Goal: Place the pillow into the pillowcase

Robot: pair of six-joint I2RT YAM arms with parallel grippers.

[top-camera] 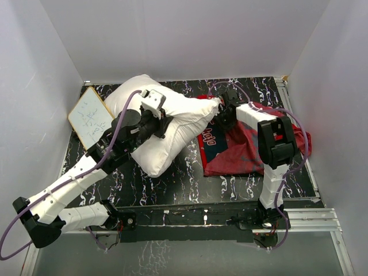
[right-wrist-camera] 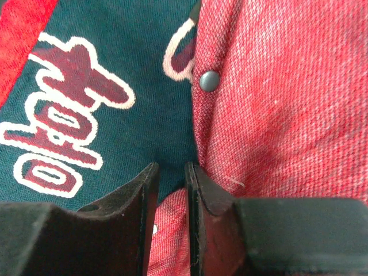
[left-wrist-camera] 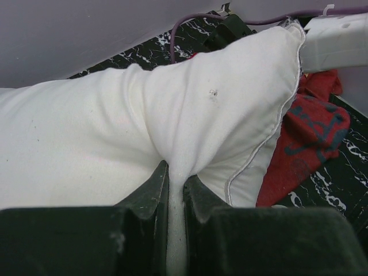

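1. Board [top-camera: 90, 117]: white, wood-framed, with faint markings. It lies flat at the far left of the table [top-camera: 190, 184], just beside the pillow's left end.

2. Left gripper [top-camera: 163, 124]: reaches in from the near left and holds the pillow up by its middle. In the wrist view [left-wrist-camera: 175, 172] its fingers [left-wrist-camera: 148, 192] are closed on a pinched-up ridge of white fabric.

3. Pillow [top-camera: 178, 118]: white and plump. It is held up slantwise over the table, left of centre, and is outside the pillowcase. Its right corner points at the pillowcase's rear left edge and at the right gripper. In the left wrist view [left-wrist-camera: 103, 138] red cloth shows past its seamed right edge.

4. Right gripper [top-camera: 221, 122]: at the pillowcase's rear left edge, close to the pillow's corner. In the wrist view [right-wrist-camera: 171, 172] its fingers [right-wrist-camera: 141, 195] stand nearly together, with a fold of red cloth nipped between them.

5. Pillowcase [top-camera: 247, 150]: red and crumpled. It lies on the table right of centre, under the right arm. In close view [right-wrist-camera: 276, 115] it shows woven red cloth, a dark teal panel with red, white-edged lettering, and one grey snap [right-wrist-camera: 209, 80].
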